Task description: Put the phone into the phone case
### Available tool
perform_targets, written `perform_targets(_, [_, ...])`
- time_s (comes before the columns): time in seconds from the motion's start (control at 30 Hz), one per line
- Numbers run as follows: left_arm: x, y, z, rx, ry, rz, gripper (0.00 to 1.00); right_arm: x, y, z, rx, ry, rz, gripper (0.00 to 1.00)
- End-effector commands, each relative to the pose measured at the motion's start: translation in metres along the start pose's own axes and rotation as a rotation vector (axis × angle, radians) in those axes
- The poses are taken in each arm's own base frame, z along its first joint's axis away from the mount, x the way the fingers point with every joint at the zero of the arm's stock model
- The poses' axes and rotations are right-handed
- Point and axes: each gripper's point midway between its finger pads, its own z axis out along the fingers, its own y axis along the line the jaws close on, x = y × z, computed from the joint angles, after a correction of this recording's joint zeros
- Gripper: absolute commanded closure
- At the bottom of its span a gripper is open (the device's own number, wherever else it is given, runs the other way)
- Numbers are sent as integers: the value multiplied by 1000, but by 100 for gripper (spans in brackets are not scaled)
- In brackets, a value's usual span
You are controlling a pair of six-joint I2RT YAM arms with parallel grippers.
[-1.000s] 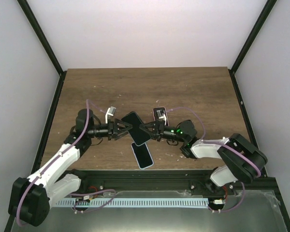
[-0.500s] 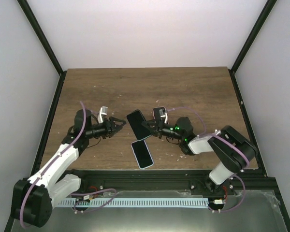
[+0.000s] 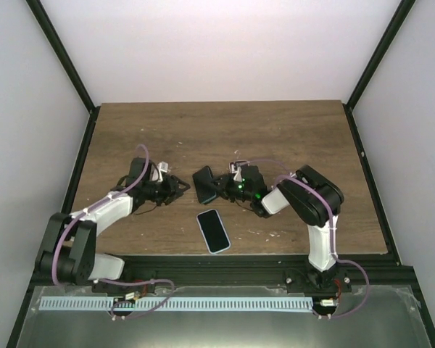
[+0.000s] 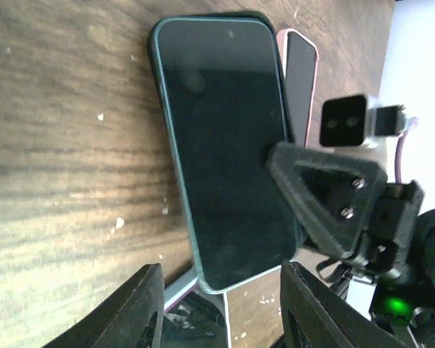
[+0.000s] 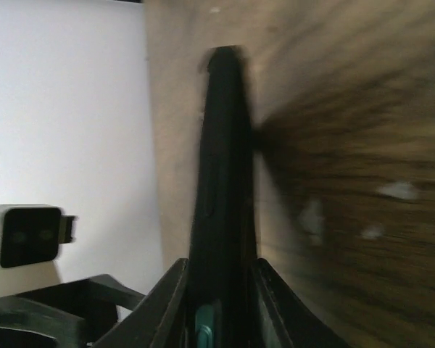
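Note:
A dark phone with a teal edge (image 3: 203, 183) is pinched at one long side by my right gripper (image 3: 220, 187), low over the table. In the left wrist view the dark phone (image 4: 225, 145) is screen-up with a black case rim behind its top edge. My right gripper's finger (image 4: 326, 192) presses on it. In the right wrist view my right gripper (image 5: 221, 290) is shut on this phone (image 5: 221, 181), seen edge-on. My left gripper (image 3: 179, 187) is open and empty just left of the phone; in its own view my left gripper (image 4: 225, 290) has the phone's near end between its spread fingers, not touching.
A second phone with a pale pink rim (image 3: 214, 230) lies flat near the table's front edge; it also shows in the left wrist view (image 4: 302, 80) below the held phone. The black frame rail (image 3: 217, 261) runs along the near edge.
My left gripper closed partway and drew back left. My right gripper carried the phone lower and slightly left.

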Motion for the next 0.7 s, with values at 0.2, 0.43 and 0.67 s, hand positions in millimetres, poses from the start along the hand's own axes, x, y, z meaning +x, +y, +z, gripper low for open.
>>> perform_targets(0.2, [-22,5,26,12,10,51,59,3,-39,1,183,42,-88,66])
perform_targets(0.43, [-18,12,35,19,35,28,59,12,-61,-8,289,91,-162,57])
perform_targets(0.67, [-17,12,45,28,48,19,60,2,-63,-22,393,66,-283,47])
